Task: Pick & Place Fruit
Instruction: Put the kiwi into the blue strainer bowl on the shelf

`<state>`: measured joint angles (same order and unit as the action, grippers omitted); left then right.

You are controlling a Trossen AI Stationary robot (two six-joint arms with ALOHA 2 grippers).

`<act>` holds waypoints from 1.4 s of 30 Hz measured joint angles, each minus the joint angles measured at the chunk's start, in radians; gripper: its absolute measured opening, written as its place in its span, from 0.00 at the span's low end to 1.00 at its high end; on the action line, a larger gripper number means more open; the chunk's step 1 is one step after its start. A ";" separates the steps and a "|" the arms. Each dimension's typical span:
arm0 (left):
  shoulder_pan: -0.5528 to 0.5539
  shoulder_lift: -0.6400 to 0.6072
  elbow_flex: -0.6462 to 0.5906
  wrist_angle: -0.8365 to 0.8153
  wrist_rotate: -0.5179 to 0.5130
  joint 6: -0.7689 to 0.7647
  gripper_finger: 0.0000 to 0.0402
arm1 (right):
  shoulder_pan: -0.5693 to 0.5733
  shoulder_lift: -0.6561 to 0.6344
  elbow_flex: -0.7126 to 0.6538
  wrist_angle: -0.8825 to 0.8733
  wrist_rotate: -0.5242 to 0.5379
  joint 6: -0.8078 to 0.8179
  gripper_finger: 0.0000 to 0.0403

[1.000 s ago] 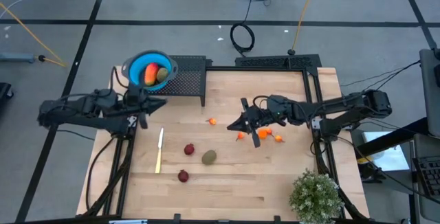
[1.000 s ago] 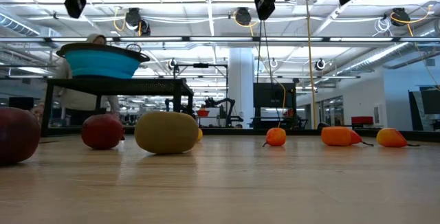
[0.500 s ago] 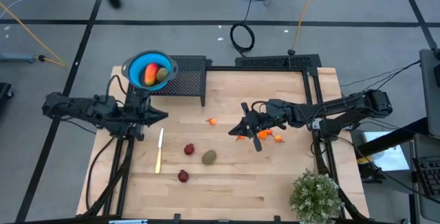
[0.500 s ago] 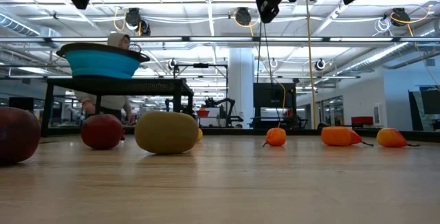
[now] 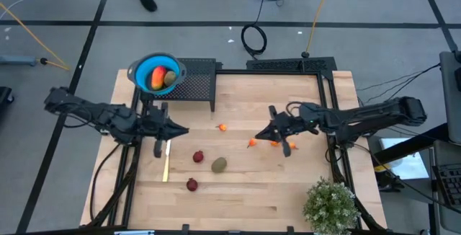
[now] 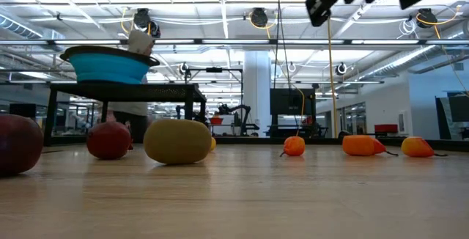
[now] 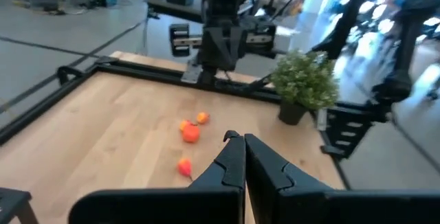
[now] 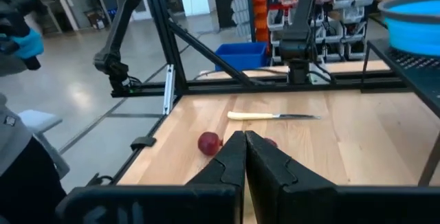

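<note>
While both arms hover, two dark red fruits (image 5: 198, 156) remain tabled.

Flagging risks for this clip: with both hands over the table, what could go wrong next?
1. The left hand is shut, near the knife; a reach for the red fruit could knock the knife.
2. The right hand is shut, beside the small orange pieces; they might roll away if nudged.
3. The bowl sits on a raised rack, so a drop could miss.
</note>
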<state>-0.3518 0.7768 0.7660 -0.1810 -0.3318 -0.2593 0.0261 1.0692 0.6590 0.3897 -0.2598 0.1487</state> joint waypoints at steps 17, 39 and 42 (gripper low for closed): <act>-0.036 0.527 0.465 -0.282 -0.088 -0.176 0.00 | 0.000 -0.465 -0.280 0.002 -0.006 0.000 0.01; -0.063 0.936 0.765 -0.584 0.118 -0.777 0.00 | 0.000 -0.640 -0.385 0.002 -0.026 0.000 0.01; -0.068 0.980 0.765 -0.586 0.118 -0.828 0.00 | 0.000 -0.640 -0.385 0.001 -0.071 -0.003 0.01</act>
<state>-0.4198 1.7568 1.5315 -0.7666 -0.2138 -1.0874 0.0257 0.4290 0.2737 0.3908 -0.3313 0.1460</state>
